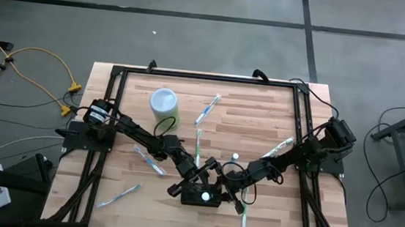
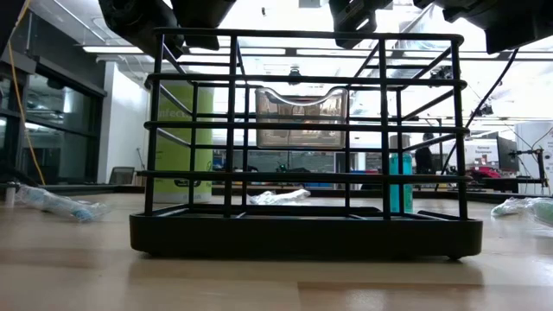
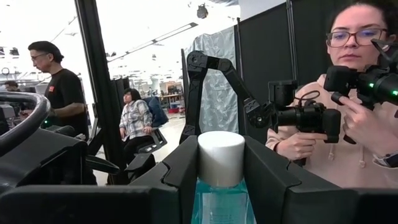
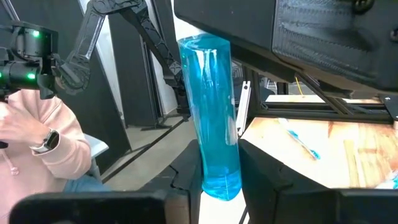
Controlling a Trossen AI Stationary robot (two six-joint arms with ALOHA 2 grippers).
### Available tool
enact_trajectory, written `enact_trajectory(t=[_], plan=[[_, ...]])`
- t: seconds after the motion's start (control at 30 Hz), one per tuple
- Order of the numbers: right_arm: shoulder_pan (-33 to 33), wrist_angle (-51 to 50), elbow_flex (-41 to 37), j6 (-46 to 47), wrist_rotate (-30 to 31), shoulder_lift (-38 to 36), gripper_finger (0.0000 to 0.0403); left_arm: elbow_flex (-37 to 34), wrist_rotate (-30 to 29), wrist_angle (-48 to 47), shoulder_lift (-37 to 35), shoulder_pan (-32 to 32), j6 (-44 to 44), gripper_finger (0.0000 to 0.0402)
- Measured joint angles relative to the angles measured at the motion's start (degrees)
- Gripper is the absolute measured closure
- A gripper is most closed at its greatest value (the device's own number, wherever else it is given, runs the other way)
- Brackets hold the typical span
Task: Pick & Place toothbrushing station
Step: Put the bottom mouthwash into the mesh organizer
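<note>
The toothbrushing station (image 2: 302,233), a black wire rack on a solid base, stands on the table near its near edge (image 1: 189,195). Above it both grippers meet at a translucent blue tube with a white cap (image 1: 205,197). My left gripper (image 3: 221,180) comes in from the table's left and is opening around the tube's cap end. My right gripper (image 4: 219,186) comes in from the right and is shut on the blue body. The tube lies above the low view's top edge. My left gripper has the tube's white cap (image 3: 221,152) between its two fingers (image 3: 180,168), coming from the table's left and slanting slightly upward. The cap stands upright, with blue body below it. My right gripper pinches the blue body near its lower end (image 4: 219,171) between its two fingers (image 4: 264,174), level, from the table's right. The tube rises above the fingers, nearly upright.
Several toothbrushes lie about the table (image 1: 208,108) (image 1: 148,160) (image 1: 118,194) (image 1: 279,147). A pale green cylinder with a whitish top (image 1: 163,104) stands at the far left. A black frame (image 1: 206,75) rims the table. A person with two hand controllers is at the table's near side.
</note>
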Motion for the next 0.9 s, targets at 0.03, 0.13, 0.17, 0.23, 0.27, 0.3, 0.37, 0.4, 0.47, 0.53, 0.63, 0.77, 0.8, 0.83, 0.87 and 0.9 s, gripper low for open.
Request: enact_trajectory(t=[0.03, 0.13, 0.17, 0.23, 0.27, 0.3, 0.37, 0.4, 0.47, 0.53, 0.63, 0.77, 0.8, 0.83, 0.87, 0.9], plan=[[0.0, 0.0, 0.0, 0.0, 0.0, 0.0, 0.0324, 0.0, 0.0, 0.0, 0.0, 0.0, 0.0, 0.0293], [0.0, 0.0, 0.0, 0.0, 0.0, 0.0, 0.0323, 0.0, -0.5, 0.0, 0.0, 0.0, -0.7, 0.0292], [0.0, 0.0, 0.0, 0.0, 0.0, 0.0, 0.0323, 0.0, -0.8, 0.0, 0.0, 0.0, -1.0, 0.0292], [0.0, 0.0, 0.0, 0.0, -0.1, 0.0, 0.0324, 0.0, -1.0, 0.0, 0.0, 0.0, -1.1, 0.0292], [0.0, 0.0, 0.0, 0.0, 0.0, 0.0, 0.0324, 0.0, -1.0, 0.0, 0.0, 0.0, -1.3, 0.0292], [0.0, 0.0, 0.0, 0.0, -0.1, 0.0, 0.0324, 0.0, -1.0, 0.0, 0.0, 0.0, -1.5, 0.0292], [0.0, 0.0, 0.0, 0.0, -0.1, 0.0, 0.0323, 0.0, -1.1, 0.0, 0.0, 0.0, -1.5, 0.0291], [0.0, 0.0, 0.0, 0.1, -0.1, 0.0, 0.0323, 0.0, -1.2, 0.0, 0.0, 0.0, -1.5, 0.0291], [0.0, 0.0, 0.0, 0.4, -0.1, 0.0, 0.0323, 0.0, -1.4, 0.0, 0.0, 0.0, -1.6, 0.0291], [0.0, 0.0, 0.0, 0.4, -0.1, 0.0, 0.0324, 0.0, -1.8, -0.2, 0.0, 0.0, -1.6, 0.0291], [0.0, 0.0, 0.0, 0.4, -0.1, 0.0, 0.0324, 0.0, -2.0, -0.4, 0.0, -0.2, -1.6, 0.0291], [0.1, -0.4, 0.0, 0.4, -0.2, 0.0, 0.0321, 0.0, -2.5, -1.5, 0.0, -0.7, -0.2, 0.0291], [0.1, -0.4, 0.0, 0.4, -0.2, 0.0, 0.0321, 0.0, -2.5, -1.5, 0.0, -0.8, 0.1, 0.0291], [0.1, -0.4, 0.0, 0.4, -0.2, 0.0, 0.0323, 0.0, -2.5, -1.5, 0.0, -1.0, 0.3, 0.0291], [0.1, -0.4, 0.0, 0.4, -0.2, 0.0, 0.0324, 0.0, -2.5, -1.5, 0.0, -1.2, 0.3, 0.0291], [0.1, -0.3, 0.0, 0.4, -0.2, 0.0, 0.0324, 0.0, -2.6, -1.5, 0.0, -1.3, 0.4, 0.0291]])
